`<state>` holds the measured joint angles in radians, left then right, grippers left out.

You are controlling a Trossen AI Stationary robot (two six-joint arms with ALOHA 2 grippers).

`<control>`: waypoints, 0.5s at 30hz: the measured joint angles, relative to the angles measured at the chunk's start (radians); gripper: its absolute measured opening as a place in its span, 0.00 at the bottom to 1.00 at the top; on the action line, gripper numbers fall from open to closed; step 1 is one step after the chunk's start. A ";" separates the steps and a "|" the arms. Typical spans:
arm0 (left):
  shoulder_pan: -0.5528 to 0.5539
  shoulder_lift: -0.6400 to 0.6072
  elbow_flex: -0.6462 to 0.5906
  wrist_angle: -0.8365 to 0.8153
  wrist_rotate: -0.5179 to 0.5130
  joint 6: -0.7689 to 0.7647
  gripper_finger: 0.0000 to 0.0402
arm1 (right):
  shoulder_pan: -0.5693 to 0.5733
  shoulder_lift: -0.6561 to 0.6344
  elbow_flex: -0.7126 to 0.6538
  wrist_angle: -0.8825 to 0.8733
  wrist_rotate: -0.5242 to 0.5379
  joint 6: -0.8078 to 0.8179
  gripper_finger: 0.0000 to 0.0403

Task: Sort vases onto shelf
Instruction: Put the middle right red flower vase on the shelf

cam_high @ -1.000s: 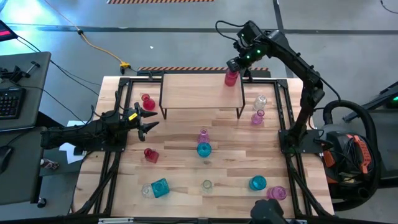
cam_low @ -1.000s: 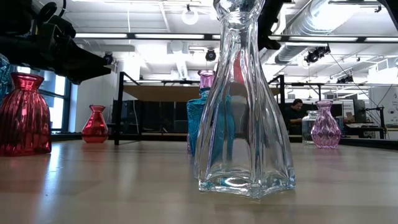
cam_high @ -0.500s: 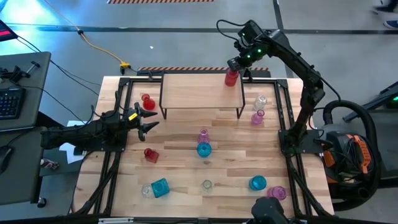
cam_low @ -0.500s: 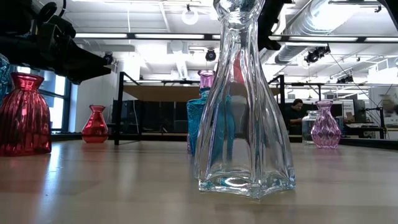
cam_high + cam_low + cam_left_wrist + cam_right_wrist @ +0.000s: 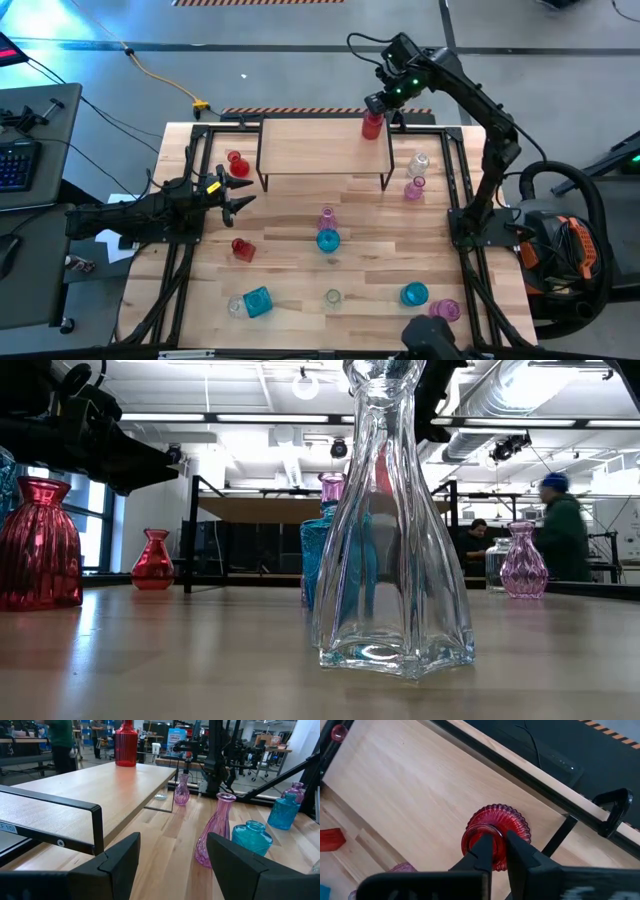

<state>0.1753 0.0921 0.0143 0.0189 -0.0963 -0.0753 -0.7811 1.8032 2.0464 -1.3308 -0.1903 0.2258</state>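
Nothing on the table has shifted since the earlier frames; only a person (image 5: pixel 562 525) has entered the background. Right gripper (image 5: pixel 498 851) pinches the neck of the red vase (image 5: pixel 373 123), standing at the shelf's (image 5: pixel 300 150) back right corner. Risk: fingers dragging on release could tip it off the near edge. Left gripper (image 5: pixel 243 189), half open and empty, waits near the table's left edge.
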 joint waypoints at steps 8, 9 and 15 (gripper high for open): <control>0.000 0.000 0.000 0.000 0.000 0.000 0.55 | 0.000 0.004 0.000 0.010 0.006 -0.006 0.08; 0.000 0.000 0.000 0.000 0.000 0.000 0.55 | 0.000 0.004 0.000 0.012 0.007 -0.006 0.08; 0.000 0.000 0.000 0.000 0.000 0.000 0.55 | -0.004 0.004 0.000 0.012 0.007 0.001 0.09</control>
<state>0.1750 0.0922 0.0143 0.0190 -0.0964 -0.0753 -0.7853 1.8076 2.0464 -1.3190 -0.1837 0.2268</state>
